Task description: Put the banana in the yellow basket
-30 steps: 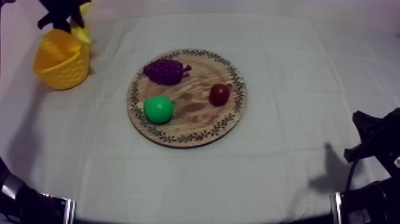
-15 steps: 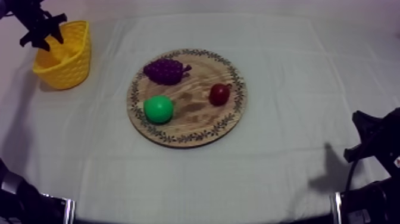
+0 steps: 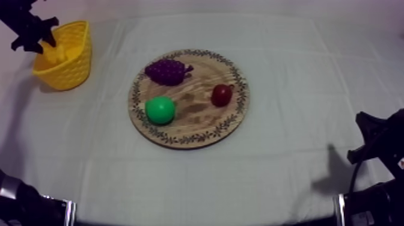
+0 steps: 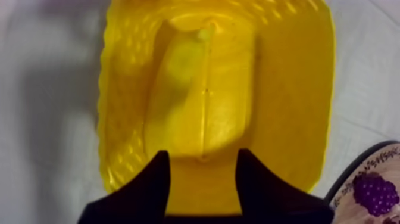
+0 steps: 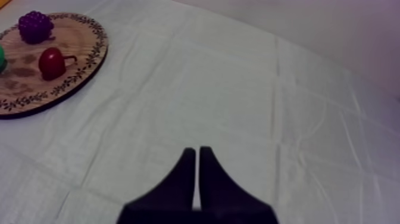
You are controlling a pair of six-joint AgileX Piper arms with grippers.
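Banana (image 4: 191,89) lies in yellow basket (image 4: 294,89) beneath parted left end effector (image 4: 202,159).

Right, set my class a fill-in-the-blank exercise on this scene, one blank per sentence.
The banana lies in the yellow ____.
The left gripper, with nothing between its fingers, is ____.
The grapes, pear and small red fruit lie on the ____.
The right gripper is ____.
Missing words: basket; open; board; shut.
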